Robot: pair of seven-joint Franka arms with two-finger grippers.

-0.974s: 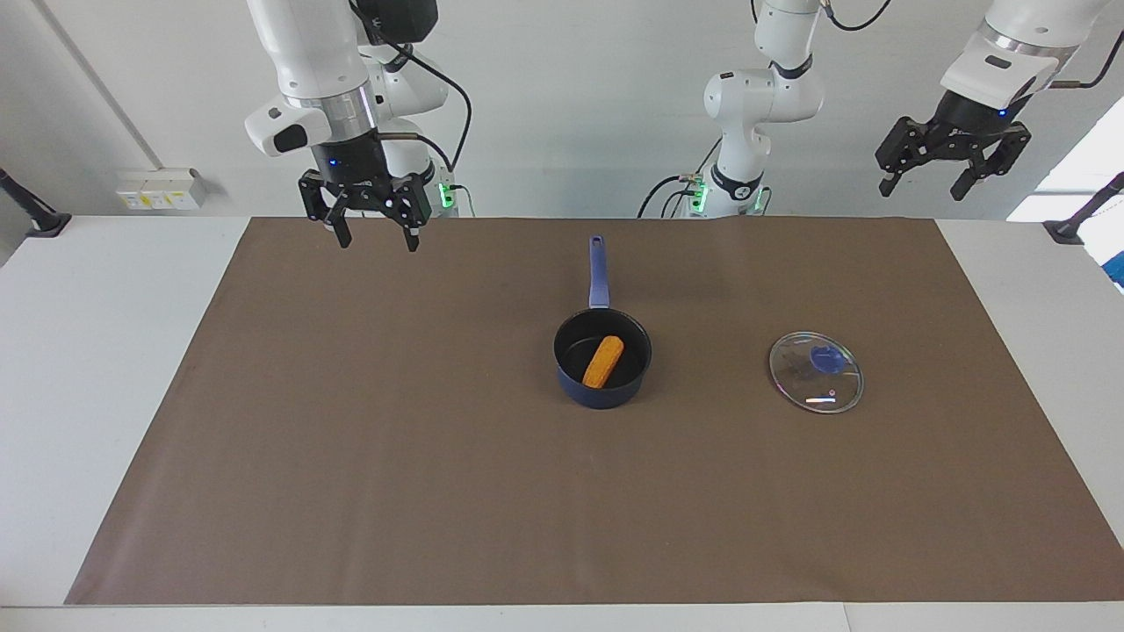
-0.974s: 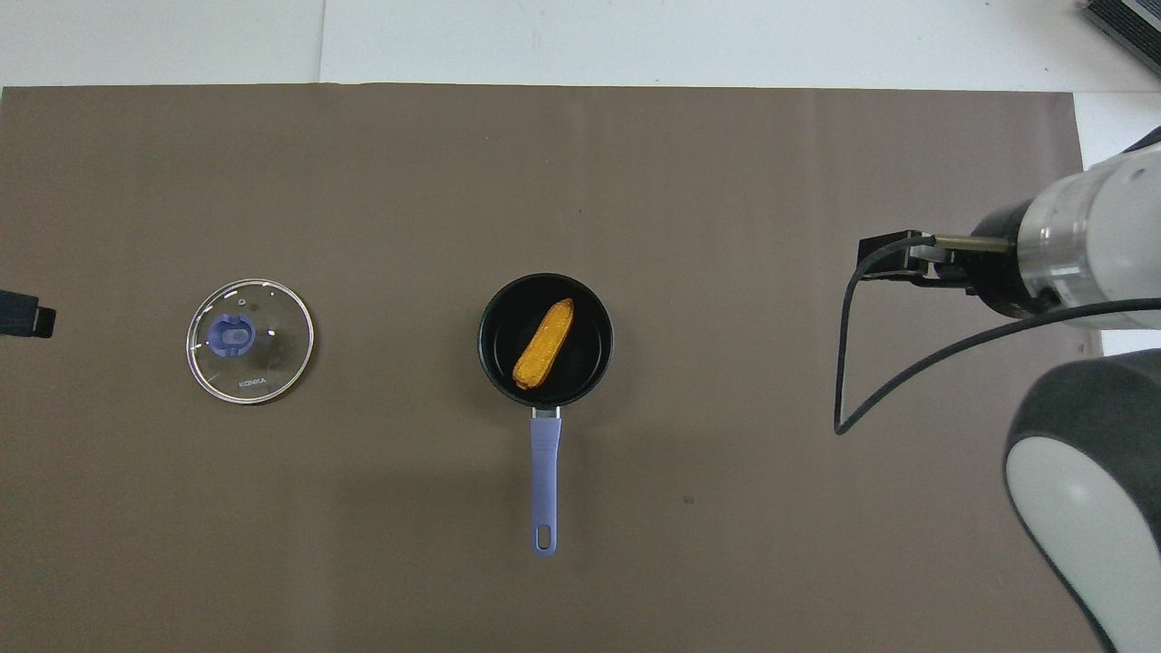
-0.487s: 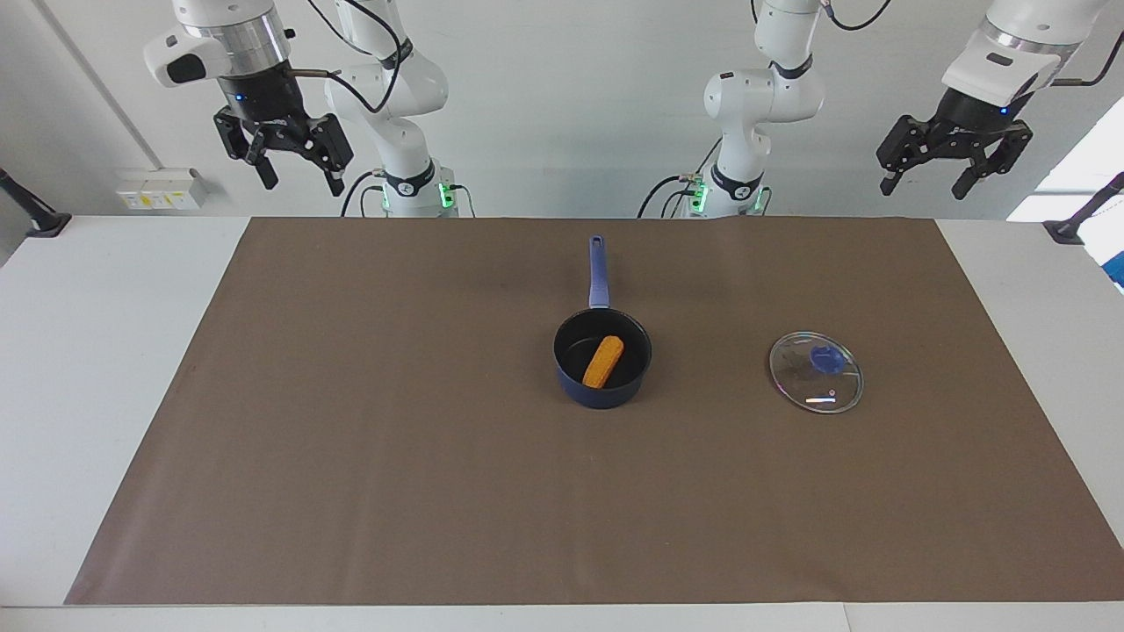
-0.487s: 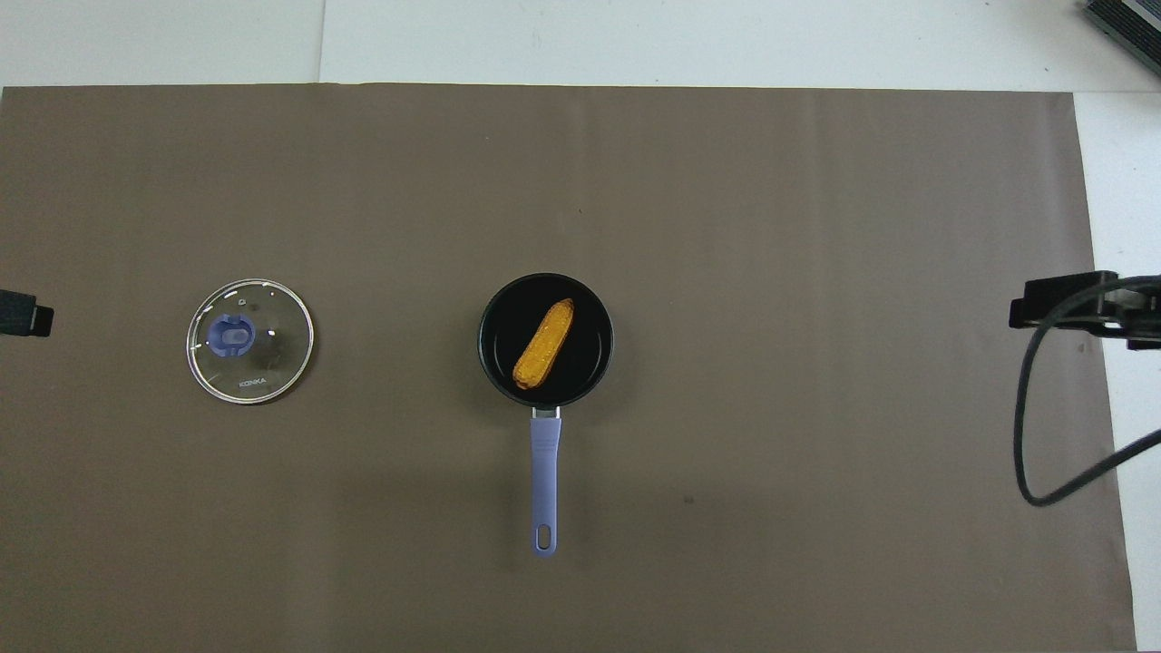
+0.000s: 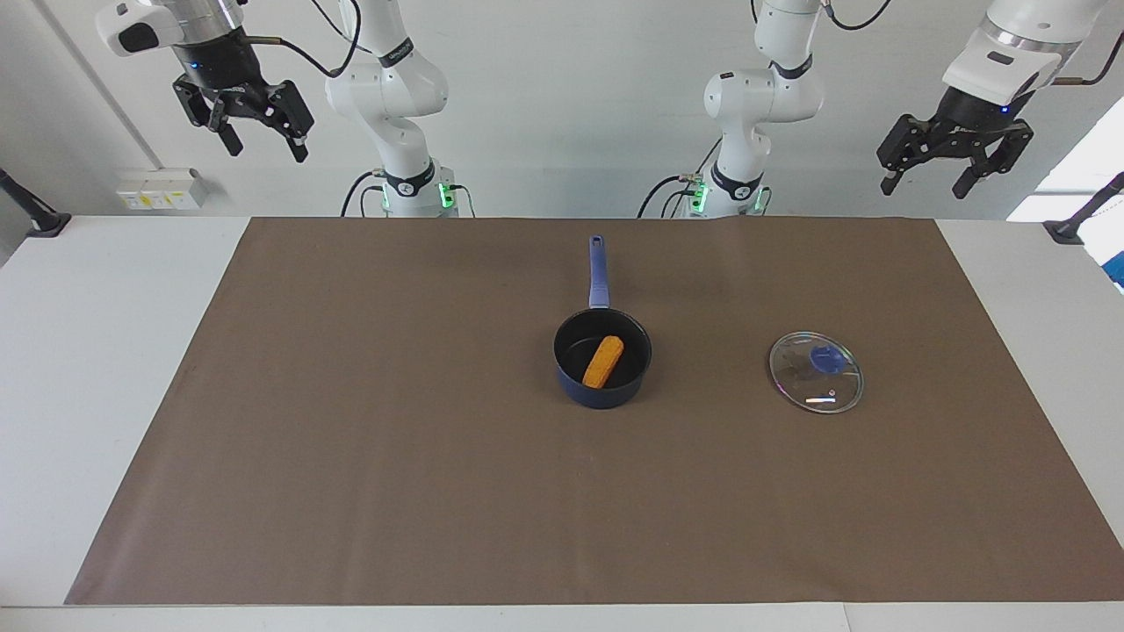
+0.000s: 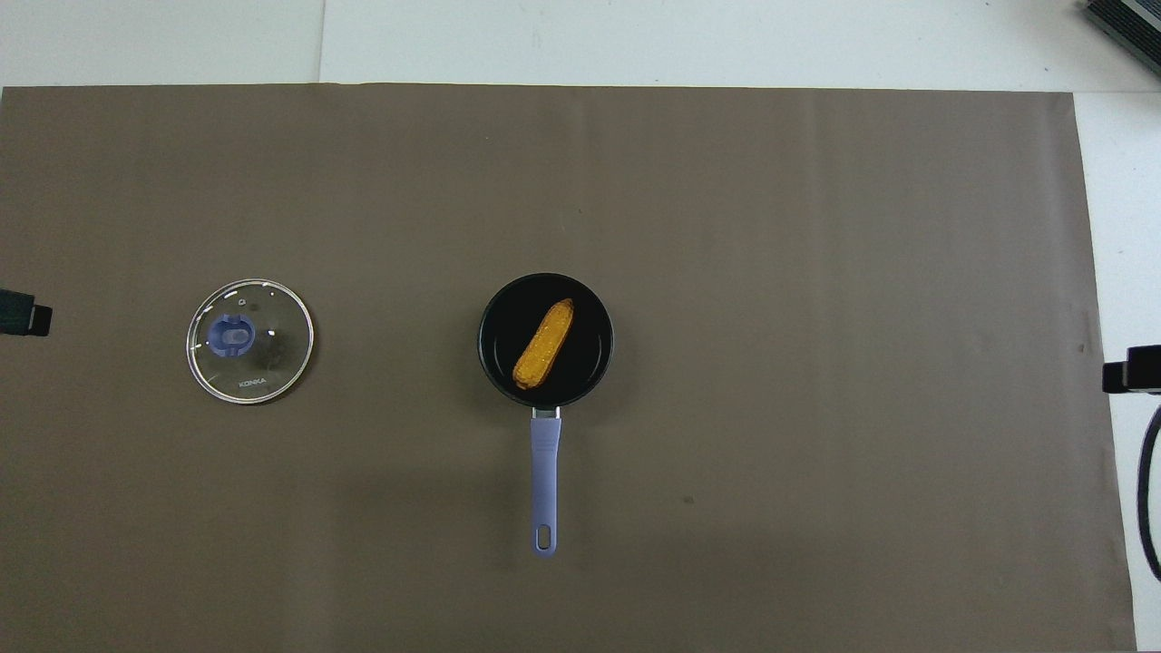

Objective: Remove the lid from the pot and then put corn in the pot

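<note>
Brown mat [image 5: 351,439] covering most of the white table [image 5: 88,351]; all task items rest on it.

Two Franka arms, both raised high at the robots' end of the table. The right gripper [image 5: 260,143] hangs over the table edge at the right arm's end, clear of the mat; its fingers are spread wide and hold nothing. The left gripper [image 5: 927,182] hangs above the left arm's end of the table, its fingers also spread wide and empty. Judged from this posture, both arms are parked out of the workspace, so that neither shades or blocks the items below.

The pot [image 5: 602,357] stands upright near the middle of the mat, its long handle pointing toward the robots; this orientation leaves the open mouth unobstructed from above.

The lid [image 5: 816,371] lies flat on the mat, knob up, beside the pot toward the left arm's end and well apart from it. Placed there, it is within the left arm's reach and leaves the pot's mouth free.

The corn [image 5: 603,361] lies slantwise inside the pot on its black floor, its length spanning most of the interior; in the overhead view the tapered end points away from the robots.

Judgement: with the lid off and the corn in the pot, both steps of the task appear complete.
</note>
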